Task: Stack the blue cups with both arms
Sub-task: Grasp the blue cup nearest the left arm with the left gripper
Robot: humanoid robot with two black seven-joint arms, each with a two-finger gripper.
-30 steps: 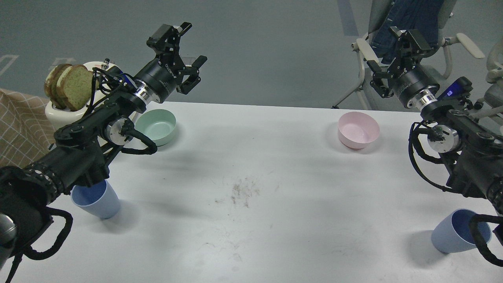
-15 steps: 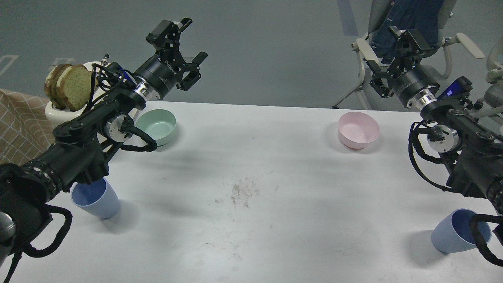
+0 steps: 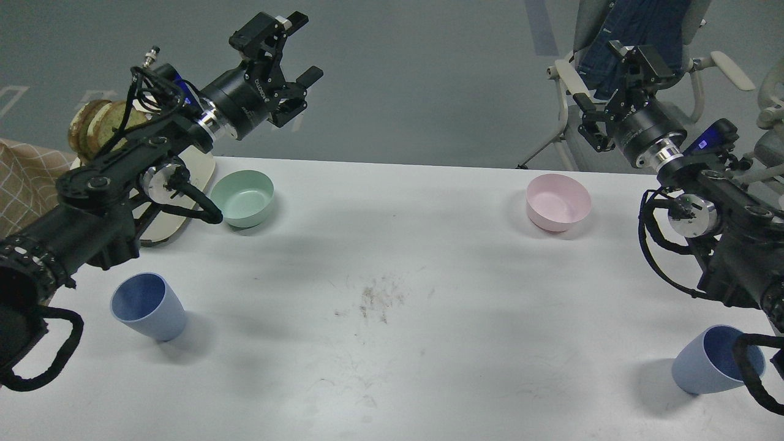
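1. My left gripper [image 3: 293, 52] hangs high over the far left edge of the white table [image 3: 392, 343], its fingers spread apart and holding nothing.
2. The left blue cup [image 3: 147, 306] stands upright near the front left of the table, well apart from that gripper and below my left forearm.
3. My right gripper [image 3: 612, 82] sits raised past the far right edge of the table, in front of a chair [image 3: 618, 37]; its fingers are parted and empty.
4. The right blue cup [image 3: 713, 361] stands at the front right corner, well apart from that gripper, with a loop of black cable crossing its rim.
5. A mint-green bowl [image 3: 244, 197] rests far left and a pink bowl [image 3: 558, 202] far right, between the cups and the grippers.
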